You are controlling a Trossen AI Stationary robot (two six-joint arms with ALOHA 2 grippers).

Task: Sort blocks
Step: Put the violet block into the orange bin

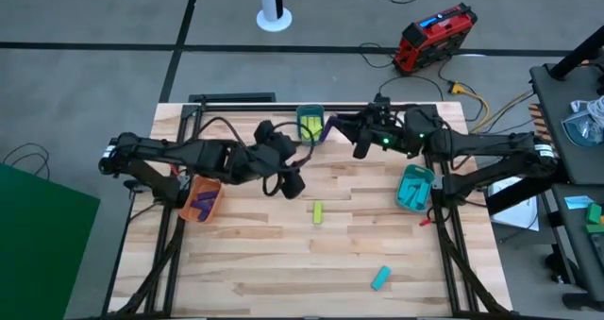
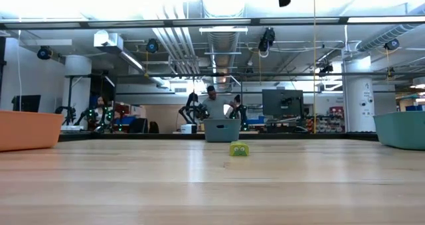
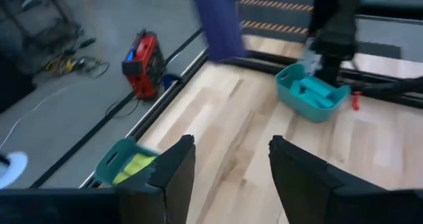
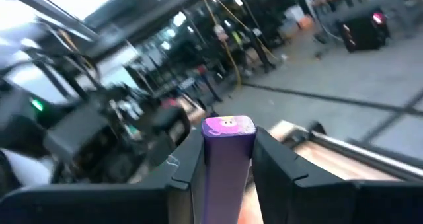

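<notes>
- The right pincer (image 4: 228, 164) is clamped on a purple block (image 4: 228, 145), held high over the far middle of the desk (image 1: 283, 263), just right of the far bin (image 1: 310, 122).
- The left pincer (image 3: 231, 178) is empty, its fingers partly open; in the overhead view it hangs over the desk's left-centre, near the loose blocks.
- Sorting looks largely done (judging only by how things lie): the orange bin (image 1: 204, 203) at the left edge holds purple pieces, the teal bin (image 1: 413, 188) at the right edge holds cyan ones, and the far bin holds yellow-green ones.
- Left to do: a yellow-green block (image 1: 319, 211) lies loose at the desk's centre, a cyan block (image 1: 380, 278) lies near the front edge toward the right, and the held purple block probably belongs in the orange bin on the opposite side.
- Room: the middle and near parts of the desk carry only those two loose blocks, so there is plenty of space to move.
- The purple block's way to the orange bin passes the left arm, so that crossing wants care.
- The cyan block sits close to the near edge and could be nudged off.
</notes>
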